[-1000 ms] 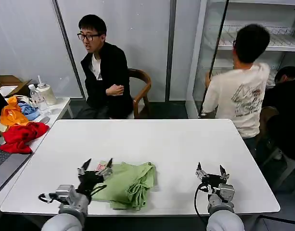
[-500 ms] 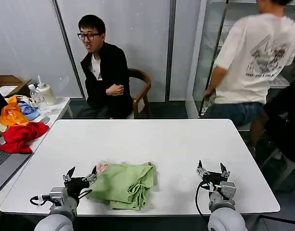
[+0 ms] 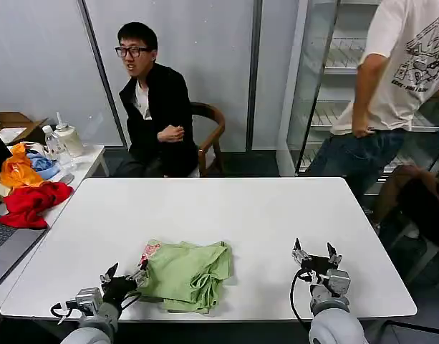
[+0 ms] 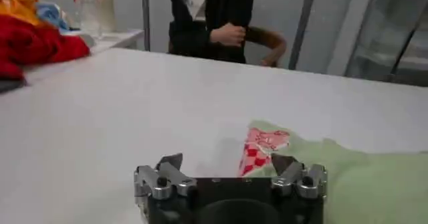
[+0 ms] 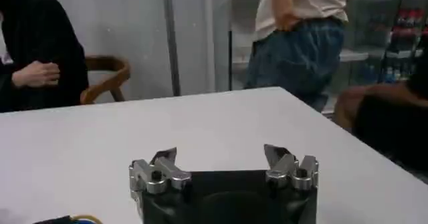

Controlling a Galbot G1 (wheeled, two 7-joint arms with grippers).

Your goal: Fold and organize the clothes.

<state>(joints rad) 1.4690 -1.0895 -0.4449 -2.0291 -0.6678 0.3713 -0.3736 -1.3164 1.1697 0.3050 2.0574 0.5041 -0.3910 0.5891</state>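
Far to my left, on a side table, I see a heap (image 3: 27,201) of red, orange and blue garments, well apart from the work. On the white bench (image 3: 226,215) my left pincer (image 3: 126,276) sits low at the near edge, its fingers spread and holding nothing, just beside the left edge of the shirt (image 3: 187,274). In the left wrist view the same pincer (image 4: 231,172) has its two fingertips apart, with the shirt (image 4: 361,178) lying flat just beyond them and its red-and-white graphic (image 4: 262,150) showing at the nearest corner. The shirt is light green, folded into a rough, rumpled bundle, resting near the front of the bench, left of centre; the graphic (image 3: 150,250) peeks out at its far left corner. Bare bench lies between the shirt and my right pincer (image 3: 314,254), which stands near the front edge, well apart from the cloth, fingers released and empty. The right wrist view shows that pincer (image 5: 222,162) with its tips wide over the bench (image 5: 200,125).
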